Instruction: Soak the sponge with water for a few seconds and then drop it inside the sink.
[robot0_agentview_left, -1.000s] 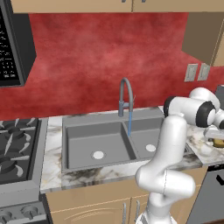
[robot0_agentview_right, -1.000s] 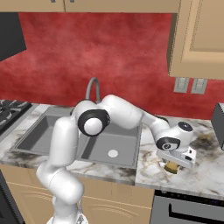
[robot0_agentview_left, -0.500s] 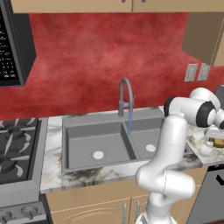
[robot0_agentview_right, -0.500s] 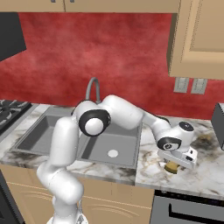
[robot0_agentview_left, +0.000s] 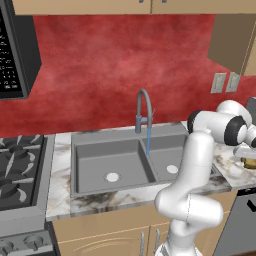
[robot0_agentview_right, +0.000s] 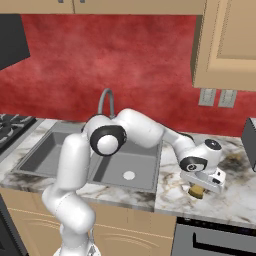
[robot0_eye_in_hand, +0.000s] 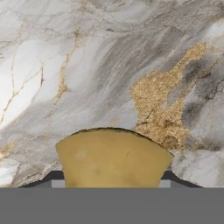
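Jaws around blocky yellow-tan sponge (robot0_eye_in_hand: 113, 158)

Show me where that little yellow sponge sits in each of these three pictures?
Left base view: sponge at the far right edge, under the hand.
Right base view: lower right, on the marble counter below the gripper.
Hand view: bottom centre, between the fingertips.
Shared landmark: the sink, left of it in both base views.

The yellow-tan sponge (robot0_eye_in_hand: 113, 158) sits at the bottom centre of the frame, its curved upper edge arching toward the middle. A dark finger tip (robot0_eye_in_hand: 52, 178) touches each lower corner, so the jaws stand against its two sides. Behind it lies the marbled grey-white bench (robot0_eye_in_hand: 87, 61), with a gold-speckled patch (robot0_eye_in_hand: 164, 105) right of centre.
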